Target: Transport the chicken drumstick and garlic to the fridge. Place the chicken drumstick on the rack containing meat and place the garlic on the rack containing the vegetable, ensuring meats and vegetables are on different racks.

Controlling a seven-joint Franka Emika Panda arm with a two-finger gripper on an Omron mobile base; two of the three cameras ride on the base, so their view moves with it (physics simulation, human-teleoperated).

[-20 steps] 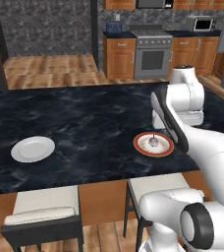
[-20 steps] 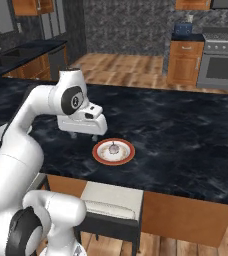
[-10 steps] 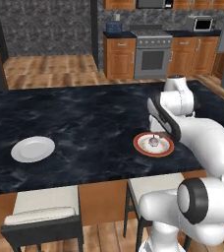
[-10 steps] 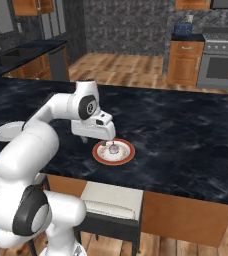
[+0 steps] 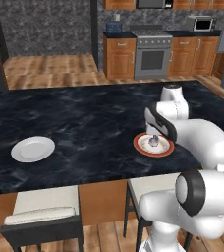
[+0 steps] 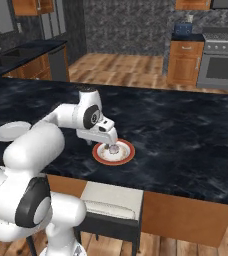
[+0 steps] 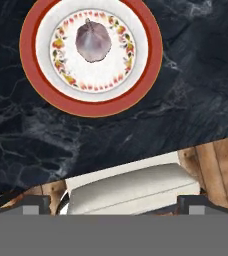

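Observation:
The garlic point(image 7: 92, 41), a small off-white lump with a purplish tinge, lies in the middle of a white dish with a red-orange rim point(image 7: 151, 50). That dish point(image 5: 139, 145) point(image 6: 128, 154) stands near the front edge of the black marble island. In both base views the garlic point(image 5: 154, 141) point(image 6: 114, 149) sits just below my hand. My gripper point(image 5: 154, 132) point(image 6: 109, 142) point(image 7: 113, 206) hovers just short of the dish, open, with nothing between its fingers. The chicken drumstick is out of view. I cannot pick out the fridge with certainty.
A plain white plate point(image 5: 33, 148) point(image 6: 10, 131) lies far to the left on the island point(image 5: 84, 123). Cushioned stools point(image 5: 45, 209) point(image 6: 111, 200) point(image 7: 131, 190) stand against its near edge. A steel oven point(image 5: 151, 56) and wooden cabinets point(image 5: 120, 59) line the back wall across a wooden floor.
My arm has reached out and come down, so the hand now hangs just short of the red-rimmed dish. The jaws have stayed open; the garlic has not moved.

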